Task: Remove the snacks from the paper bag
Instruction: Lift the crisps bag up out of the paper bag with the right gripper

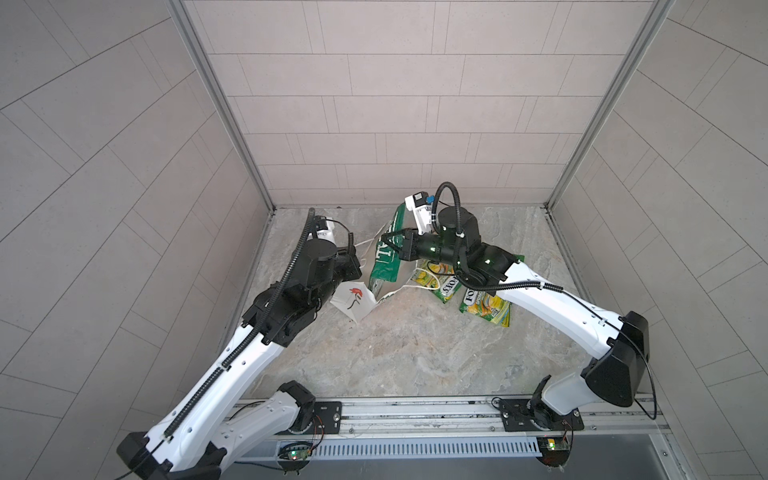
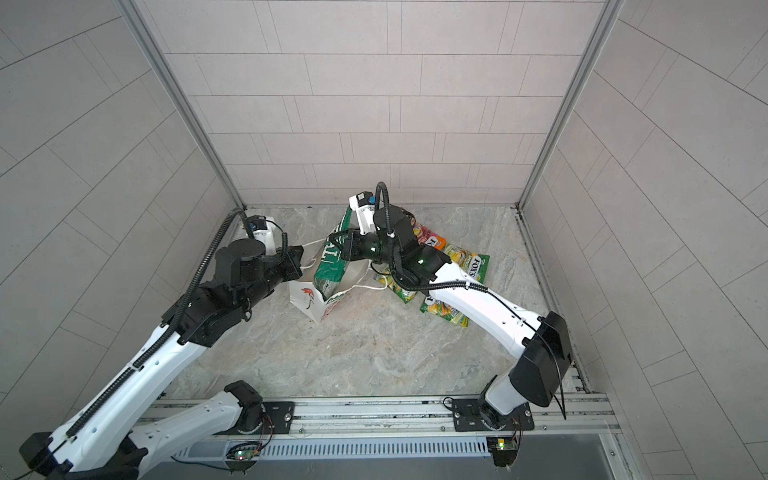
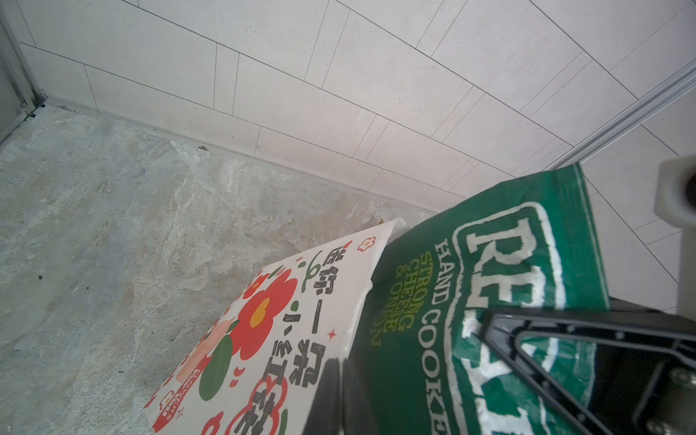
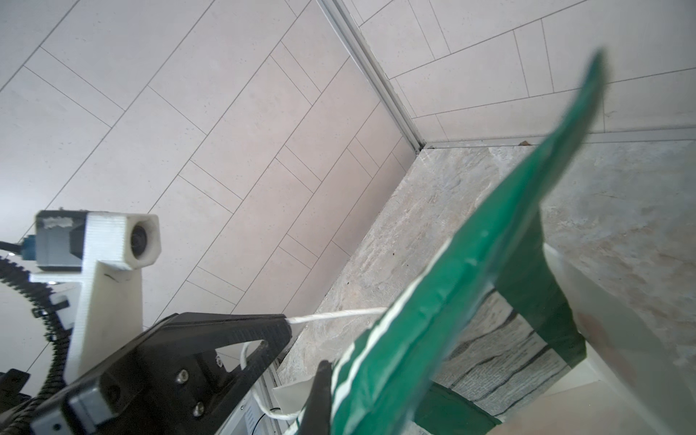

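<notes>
Green crisp bag (image 1: 384, 270) sticks half out of the paper bag (image 1: 353, 297), long axis slanting upward. My right pincer (image 1: 392, 245) clamps its middle (left pincer (image 4: 286, 325) pinches the cord handle (image 4: 335, 314)).

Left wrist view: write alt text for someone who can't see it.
A green REAL crisp bag sticks out of a white, red-flowered paper bag, clamped by the right gripper. A stone-look table and pale tiled wall lie behind.
</notes>
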